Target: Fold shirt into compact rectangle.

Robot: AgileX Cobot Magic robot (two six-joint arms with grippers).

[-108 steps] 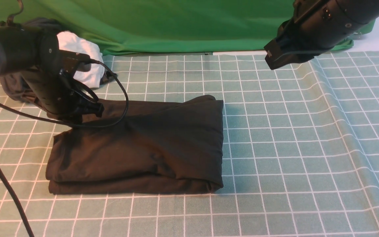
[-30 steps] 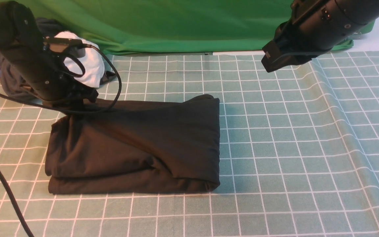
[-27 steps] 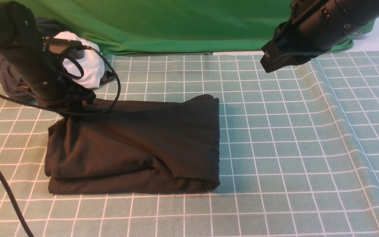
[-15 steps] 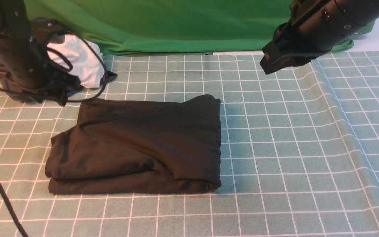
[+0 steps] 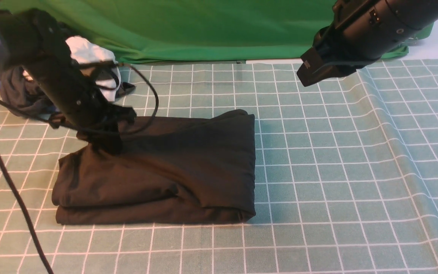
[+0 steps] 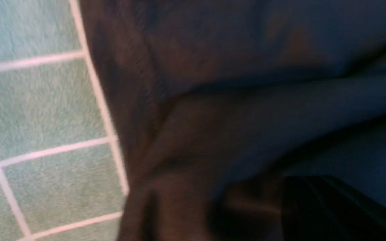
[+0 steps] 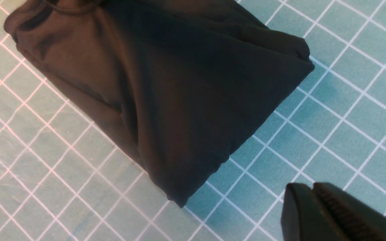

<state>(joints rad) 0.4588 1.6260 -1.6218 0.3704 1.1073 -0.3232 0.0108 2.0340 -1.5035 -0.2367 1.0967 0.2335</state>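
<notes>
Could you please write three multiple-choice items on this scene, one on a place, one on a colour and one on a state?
1. Where is the left gripper?
A. Down on the far-left part of the shirt
B. High above the bare cloth on the right
C. On the white garment

2. What colour is the backdrop behind the table?
A. Red
B. Green
C. Grey

3. How does the right gripper stand?
A. Shut on the shirt
B. Wide open over the shirt
C. Shut and empty, apart from the shirt

Answers:
1 A, the front view shows it pressed onto the dark fabric there.
2 B, green drape fills the top of the front view.
3 C, the right wrist view shows its fingers together over the checked tablecloth, beside the shirt.
</notes>
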